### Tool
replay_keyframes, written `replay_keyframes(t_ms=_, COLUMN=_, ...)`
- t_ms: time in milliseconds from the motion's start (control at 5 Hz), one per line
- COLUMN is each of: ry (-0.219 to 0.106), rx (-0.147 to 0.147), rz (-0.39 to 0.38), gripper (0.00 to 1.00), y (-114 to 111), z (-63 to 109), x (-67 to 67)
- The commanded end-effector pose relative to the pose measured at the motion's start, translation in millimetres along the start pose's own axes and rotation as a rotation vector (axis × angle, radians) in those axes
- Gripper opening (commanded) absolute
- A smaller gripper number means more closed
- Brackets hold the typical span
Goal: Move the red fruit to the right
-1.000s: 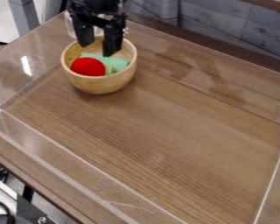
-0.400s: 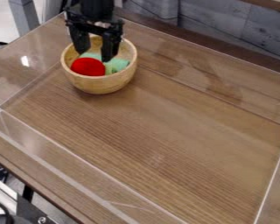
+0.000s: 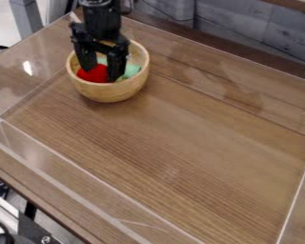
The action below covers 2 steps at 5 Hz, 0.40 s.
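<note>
Hand (image 3: 99, 65) spread, straddling red fruit (image 3: 99, 71) inside wooden bowl (image 3: 113, 89); fingers risking clipping bowl rim or green piece (image 3: 132, 69) beside fruit.

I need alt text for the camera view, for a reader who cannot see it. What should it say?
A black robot gripper points down into a round wooden bowl, its open fingers on either side of a small red toy fruit beside a pale green piece. The bowl stands at the far left of a brown wooden table with clear walls.
</note>
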State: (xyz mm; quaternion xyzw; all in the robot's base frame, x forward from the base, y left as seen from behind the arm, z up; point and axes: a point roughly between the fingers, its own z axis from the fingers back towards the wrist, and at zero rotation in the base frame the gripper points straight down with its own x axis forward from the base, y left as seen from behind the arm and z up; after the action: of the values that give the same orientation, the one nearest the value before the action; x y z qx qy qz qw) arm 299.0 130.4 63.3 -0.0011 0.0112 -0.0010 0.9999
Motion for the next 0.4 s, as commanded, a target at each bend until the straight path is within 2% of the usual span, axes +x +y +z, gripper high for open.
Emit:
replay_keyframes(t_ms=0, ry=-0.049, rx=0.014, rz=-0.002, gripper=1.00, y=6.1, z=6.6, x=-0.7)
replay_keyframes(t_ms=200, ry=-0.061, rx=0.014, rz=0.007, gripper=1.00, y=7.3, z=4.9, x=-3.0)
